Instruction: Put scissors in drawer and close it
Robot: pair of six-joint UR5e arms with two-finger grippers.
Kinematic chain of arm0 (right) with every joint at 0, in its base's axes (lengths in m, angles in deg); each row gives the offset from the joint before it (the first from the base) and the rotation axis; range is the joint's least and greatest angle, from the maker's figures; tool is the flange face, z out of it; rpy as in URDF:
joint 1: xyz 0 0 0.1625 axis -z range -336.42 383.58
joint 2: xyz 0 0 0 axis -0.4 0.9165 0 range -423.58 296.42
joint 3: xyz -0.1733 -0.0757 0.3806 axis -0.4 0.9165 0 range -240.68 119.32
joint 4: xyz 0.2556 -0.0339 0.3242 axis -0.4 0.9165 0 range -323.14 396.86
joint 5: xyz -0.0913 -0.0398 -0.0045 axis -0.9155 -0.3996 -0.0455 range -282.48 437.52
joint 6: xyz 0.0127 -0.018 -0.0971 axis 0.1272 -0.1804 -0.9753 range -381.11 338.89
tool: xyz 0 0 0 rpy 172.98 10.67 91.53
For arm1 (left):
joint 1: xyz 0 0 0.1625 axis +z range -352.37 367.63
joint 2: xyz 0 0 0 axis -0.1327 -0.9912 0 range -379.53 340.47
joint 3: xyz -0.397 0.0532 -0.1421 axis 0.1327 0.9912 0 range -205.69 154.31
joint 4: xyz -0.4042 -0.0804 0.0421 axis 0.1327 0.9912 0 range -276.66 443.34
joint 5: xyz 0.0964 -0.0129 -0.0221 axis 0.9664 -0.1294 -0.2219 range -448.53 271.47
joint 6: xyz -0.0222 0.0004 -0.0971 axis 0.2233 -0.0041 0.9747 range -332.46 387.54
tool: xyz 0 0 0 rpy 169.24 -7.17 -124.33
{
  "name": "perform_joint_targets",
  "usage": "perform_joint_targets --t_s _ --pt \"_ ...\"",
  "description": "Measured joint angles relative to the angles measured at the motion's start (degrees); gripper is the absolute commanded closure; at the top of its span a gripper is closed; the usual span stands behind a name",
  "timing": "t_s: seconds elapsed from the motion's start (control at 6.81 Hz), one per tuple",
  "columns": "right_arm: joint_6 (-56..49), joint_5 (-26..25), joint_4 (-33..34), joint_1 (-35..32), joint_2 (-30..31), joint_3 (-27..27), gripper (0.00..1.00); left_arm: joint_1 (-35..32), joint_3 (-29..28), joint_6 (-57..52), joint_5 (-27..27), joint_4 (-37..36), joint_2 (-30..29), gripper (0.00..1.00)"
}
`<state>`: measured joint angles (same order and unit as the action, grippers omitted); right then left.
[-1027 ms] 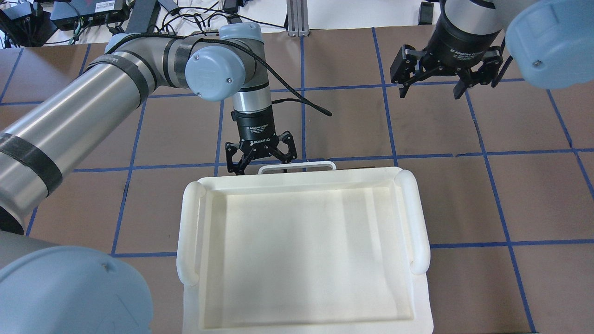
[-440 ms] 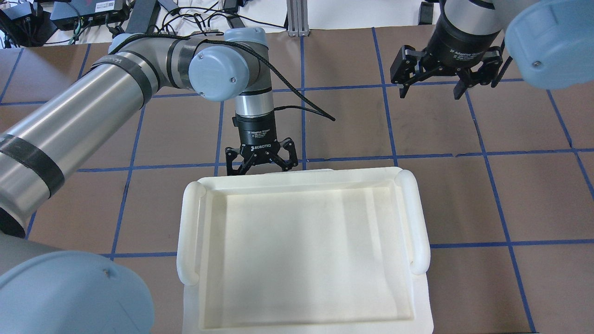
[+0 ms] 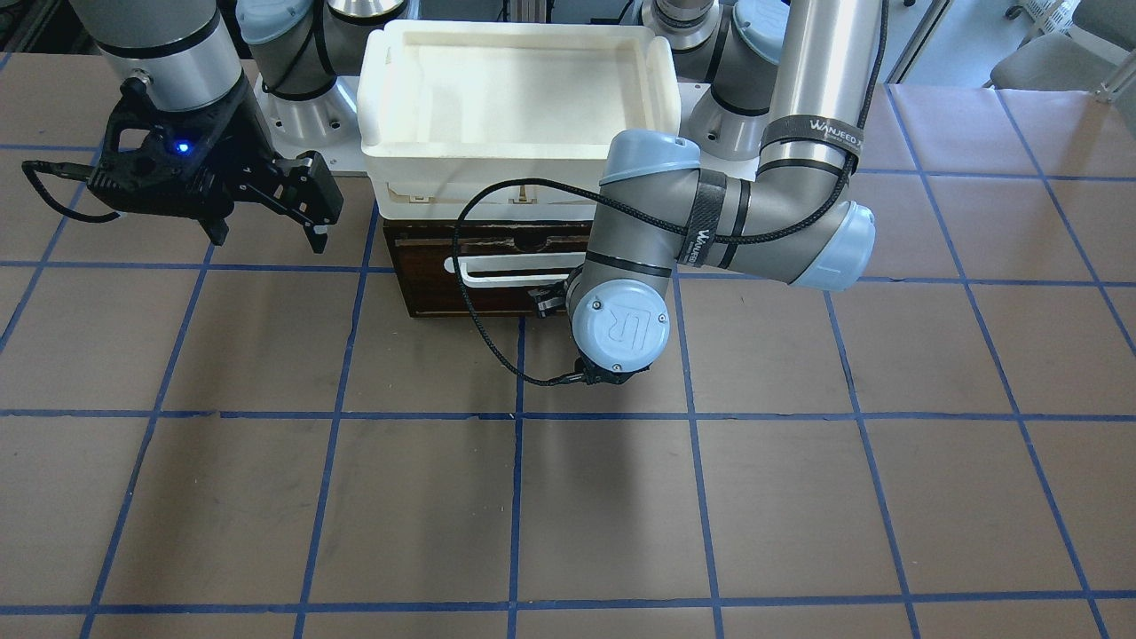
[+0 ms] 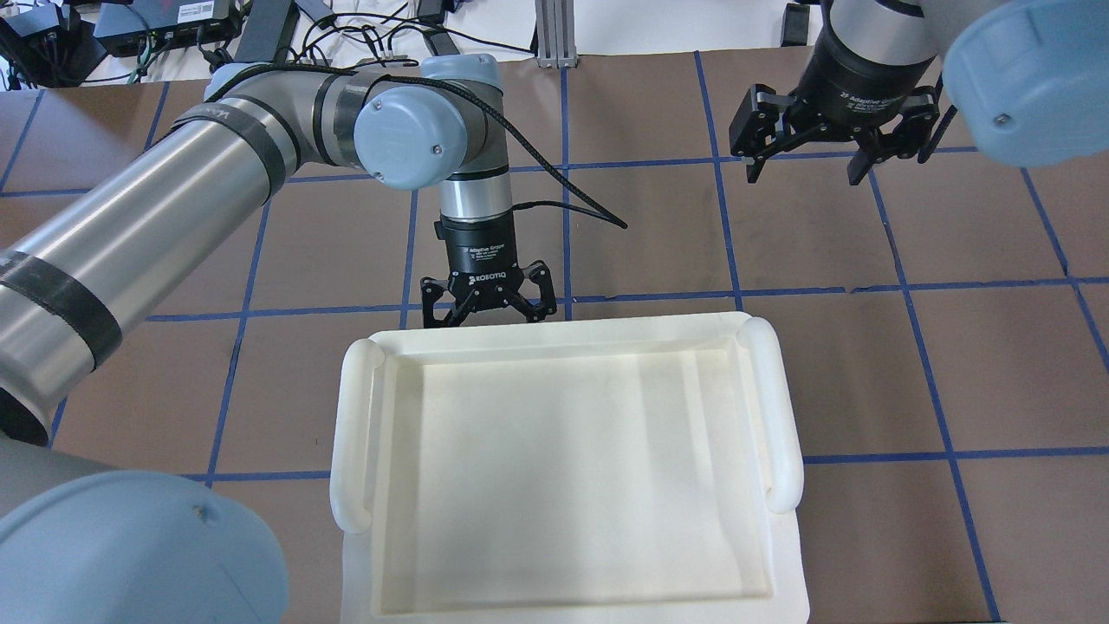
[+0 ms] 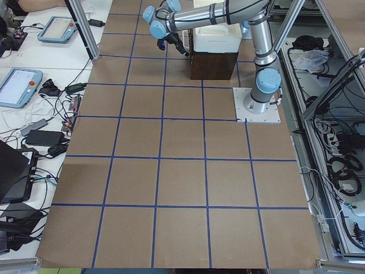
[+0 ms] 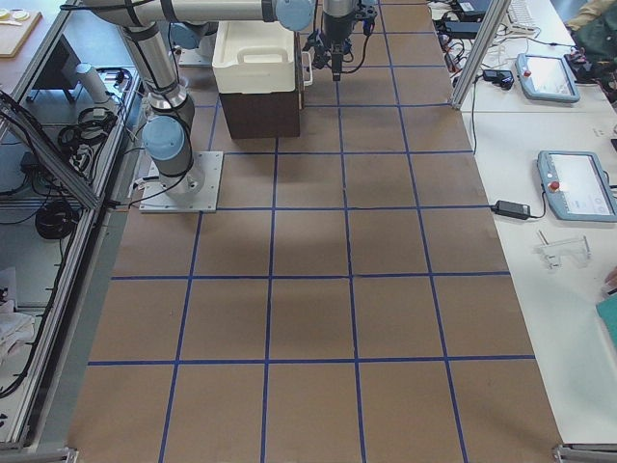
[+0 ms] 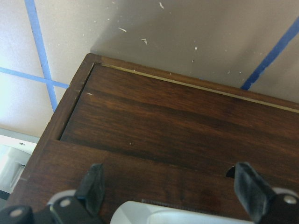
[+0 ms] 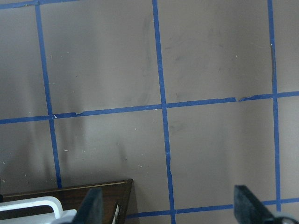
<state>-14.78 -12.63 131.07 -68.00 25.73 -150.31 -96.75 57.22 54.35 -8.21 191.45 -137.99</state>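
Observation:
The drawer [image 3: 484,297] is pushed in flush with its dark brown cabinet, and its white bar handle [image 3: 497,271] faces the table. My left gripper [image 4: 488,314] is open and sits against the drawer front. In the left wrist view the handle [image 7: 154,215] lies between the spread fingers [image 7: 91,193] over the dark wood front [image 7: 177,116]. My right gripper [image 4: 806,169] is open and empty, above the table to the cabinet's side, also seen from the front [image 3: 266,235]. The scissors are out of view.
A white foam-like tray [image 4: 364,416] sits on top of the cabinet and hides it from above. The right wrist view shows the cabinet's corner [image 8: 93,196] and brown table with blue tape lines [image 8: 161,107]. Cables and devices lie beyond the table's far edge [image 4: 173,26].
The left gripper has moved toward the cabinet. The white handle that stuck out past the tray's edge is now hidden under it. The right arm has barely moved.

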Motion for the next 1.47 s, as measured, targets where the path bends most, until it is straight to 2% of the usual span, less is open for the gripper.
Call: perform_joint_targets --t_s 1.47 --pt "0.0 0.0 0.3 0.0 -0.1 0.0 0.0 0.2 0.7 -0.5 0.1 -0.3 1.1 0.0"
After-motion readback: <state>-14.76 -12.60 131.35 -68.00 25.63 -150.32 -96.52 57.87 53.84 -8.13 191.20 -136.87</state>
